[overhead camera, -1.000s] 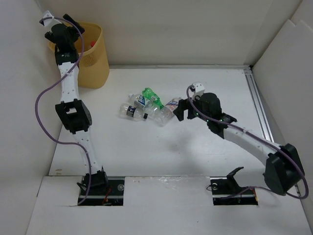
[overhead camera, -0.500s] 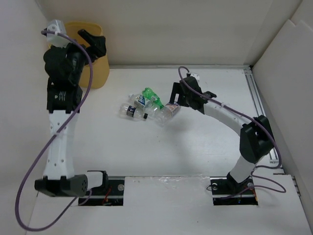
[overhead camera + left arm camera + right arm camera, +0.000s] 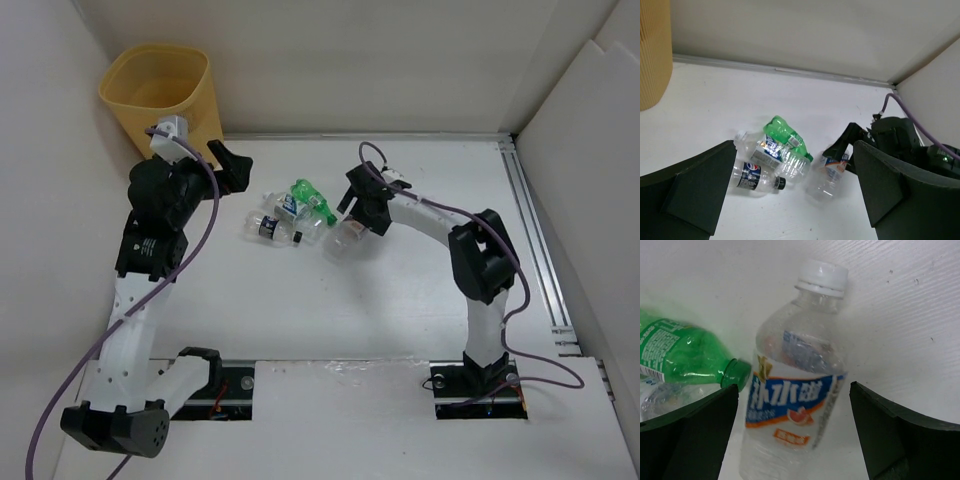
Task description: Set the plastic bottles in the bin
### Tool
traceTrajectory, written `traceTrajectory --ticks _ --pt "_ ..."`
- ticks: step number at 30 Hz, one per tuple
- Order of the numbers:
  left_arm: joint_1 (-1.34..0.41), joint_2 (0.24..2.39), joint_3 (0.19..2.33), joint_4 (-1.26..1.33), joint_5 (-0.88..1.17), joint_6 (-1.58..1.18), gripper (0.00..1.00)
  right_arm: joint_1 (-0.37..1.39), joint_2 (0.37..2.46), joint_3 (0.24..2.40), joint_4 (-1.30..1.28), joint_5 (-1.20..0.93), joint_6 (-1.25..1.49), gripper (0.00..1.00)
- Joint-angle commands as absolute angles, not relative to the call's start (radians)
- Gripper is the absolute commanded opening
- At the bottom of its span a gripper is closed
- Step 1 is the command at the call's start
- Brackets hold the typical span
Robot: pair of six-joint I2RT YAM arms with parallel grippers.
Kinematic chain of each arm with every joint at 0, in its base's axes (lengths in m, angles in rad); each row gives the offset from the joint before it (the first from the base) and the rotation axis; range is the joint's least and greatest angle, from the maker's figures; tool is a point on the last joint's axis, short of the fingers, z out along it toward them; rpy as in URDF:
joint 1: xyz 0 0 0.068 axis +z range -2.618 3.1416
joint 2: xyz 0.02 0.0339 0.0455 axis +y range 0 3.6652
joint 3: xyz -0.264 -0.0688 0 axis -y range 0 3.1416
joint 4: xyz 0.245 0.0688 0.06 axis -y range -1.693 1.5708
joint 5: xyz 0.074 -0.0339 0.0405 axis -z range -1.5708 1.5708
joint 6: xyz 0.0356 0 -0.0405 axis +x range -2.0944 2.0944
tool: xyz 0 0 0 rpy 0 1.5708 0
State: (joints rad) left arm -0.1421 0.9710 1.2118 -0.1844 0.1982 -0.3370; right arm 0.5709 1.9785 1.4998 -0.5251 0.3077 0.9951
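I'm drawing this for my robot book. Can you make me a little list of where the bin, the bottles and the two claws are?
bin: yellow, upright, far left corner of the table
bottles: lying in a pile mid-table, apart from the bin
green bottle: on its side in the pile
white-cap bottle: at the pile's right edge
left gripper: open, empty, between bin and pile
right gripper: open, one finger on each side of the white-cap bottle, gaps showing

Clear bottle (image 3: 795,390) label — "补水啦" in white (blue band); black-labelled bottle (image 3: 752,176) — Pepsi logo.
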Motion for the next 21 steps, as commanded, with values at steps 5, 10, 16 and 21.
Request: traceTrajectory --ticks 5,10,16,21 --pt "-0.141 0.948 1.169 -0.124 0.270 -0.311 1.00 0.561 2.104 1.650 -0.595 0.315 1.049 0.94" --pt "-0.141 0.939 1.149 -0.124 0.290 -0.311 1.00 0.552 2.068 1.536 -0.560 0.314 1.063 0.90" --pt "-0.141 0.986 1.140 -0.124 0.454 -0.340 1.00 0.496 1.956 1.344 -0.442 0.293 0.990 0.52" --pt "-0.162 0.986 1.052 -0.049 0.624 -0.400 1.00 0.437 1.737 1.214 -0.275 0.282 0.839 0.21"
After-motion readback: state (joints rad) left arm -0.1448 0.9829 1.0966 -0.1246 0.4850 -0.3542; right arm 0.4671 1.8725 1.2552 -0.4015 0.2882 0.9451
